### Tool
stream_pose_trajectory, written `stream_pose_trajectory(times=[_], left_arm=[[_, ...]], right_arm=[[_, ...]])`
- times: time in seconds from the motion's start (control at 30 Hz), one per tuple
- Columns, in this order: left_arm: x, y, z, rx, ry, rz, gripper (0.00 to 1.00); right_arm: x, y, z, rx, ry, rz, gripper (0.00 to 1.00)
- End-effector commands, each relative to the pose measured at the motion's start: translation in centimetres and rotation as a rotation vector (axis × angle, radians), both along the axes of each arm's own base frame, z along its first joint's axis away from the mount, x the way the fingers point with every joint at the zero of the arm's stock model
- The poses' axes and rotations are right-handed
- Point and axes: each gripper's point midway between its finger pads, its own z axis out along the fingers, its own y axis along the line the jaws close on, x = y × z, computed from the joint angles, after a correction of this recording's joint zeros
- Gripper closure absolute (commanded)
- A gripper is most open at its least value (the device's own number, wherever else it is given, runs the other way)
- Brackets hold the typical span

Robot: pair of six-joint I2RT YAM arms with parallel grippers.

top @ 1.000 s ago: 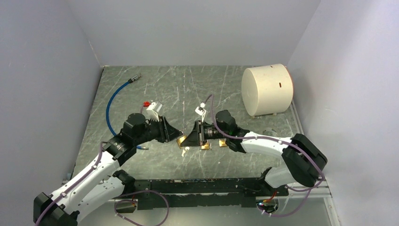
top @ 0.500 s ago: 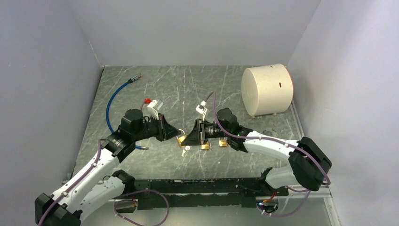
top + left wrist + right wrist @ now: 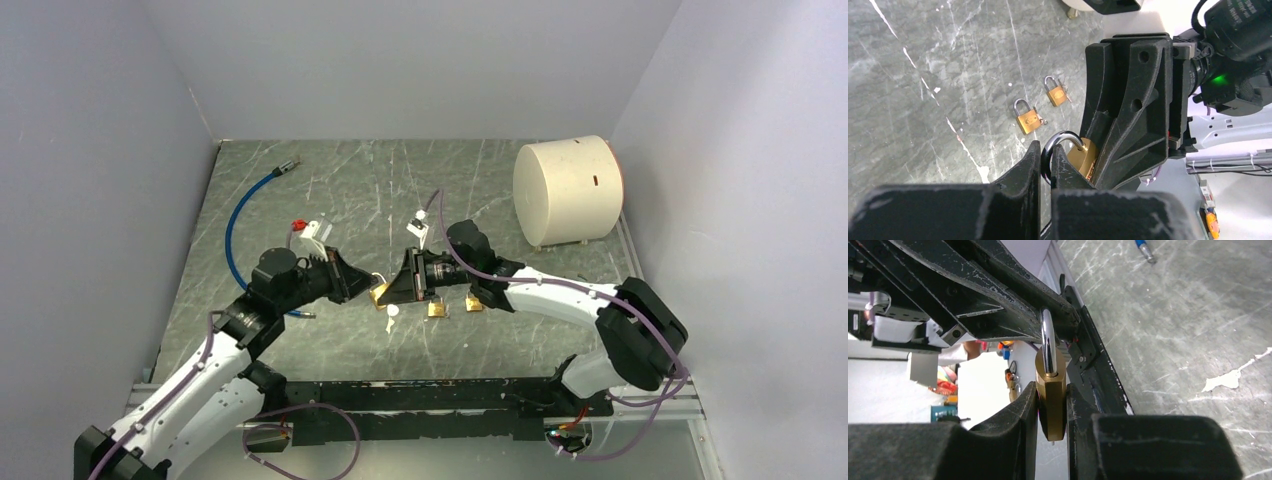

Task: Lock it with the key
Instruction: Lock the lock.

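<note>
A brass padlock (image 3: 381, 292) hangs between both grippers, well above the table. My left gripper (image 3: 1044, 150) is shut on its steel shackle (image 3: 1062, 137). In the right wrist view my right gripper (image 3: 1051, 388) is shut on the padlock's brass body (image 3: 1051, 400), with the shackle (image 3: 1047, 342) rising toward the left gripper's fingers (image 3: 998, 295). A small white-tagged key (image 3: 392, 312) shows just below the held padlock. Whether it hangs from the lock or lies on the table I cannot tell.
Two more small padlocks (image 3: 437, 310) (image 3: 474, 304) lie on the grey table right of the held one, also in the left wrist view (image 3: 1028, 119) (image 3: 1057, 94). A blue cable (image 3: 235, 225) curves at the back left. A white cylinder (image 3: 567, 190) stands at the back right.
The left gripper has shut on the padlock's shackle. Both grippers and the padlock have shifted slightly left and away from the bases.
</note>
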Motion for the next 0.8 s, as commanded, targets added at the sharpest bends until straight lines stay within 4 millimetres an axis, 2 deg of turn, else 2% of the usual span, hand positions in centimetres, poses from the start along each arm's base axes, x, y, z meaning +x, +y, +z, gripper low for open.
stream_pose_trajectory(times=[0.0, 0.17, 0.3, 0.43, 0.53, 0.63, 0.77], left_arm=[[-6.8, -2.5, 2.9, -0.111, 0.061, -0.291, 0.97], [-4.1, -1.7, 2.6, 0.005, 0.058, -0.18, 0.95], [-1.8, -0.9, 3.3, 0.008, 0.069, -0.124, 0.78], [0.1, 0.3, 4.4, -0.119, 0.092, -0.097, 0.63], [0.1, 0.3, 5.6, -0.264, 0.102, -0.135, 0.59], [-0.5, 0.1, 6.5, -0.366, 0.075, -0.196, 0.6], [-1.2, -0.1, 6.8, -0.401, 0.056, -0.252, 0.59]], right_arm=[[7.0, 1.6, 7.9, 0.208, -0.284, -0.202, 1.0], [5.5, 1.2, 5.9, 0.202, -0.239, -0.185, 1.0], [4.2, 1.5, 5.4, 0.216, -0.216, -0.155, 1.0], [3.0, 0.8, 4.8, 0.229, -0.19, -0.159, 1.0], [2.4, 0.2, 5.2, 0.262, -0.186, -0.161, 1.0], [2.0, -0.4, 6.2, 0.319, -0.183, -0.18, 1.0], [1.3, -0.6, 7.7, 0.388, -0.189, -0.16, 1.0]])
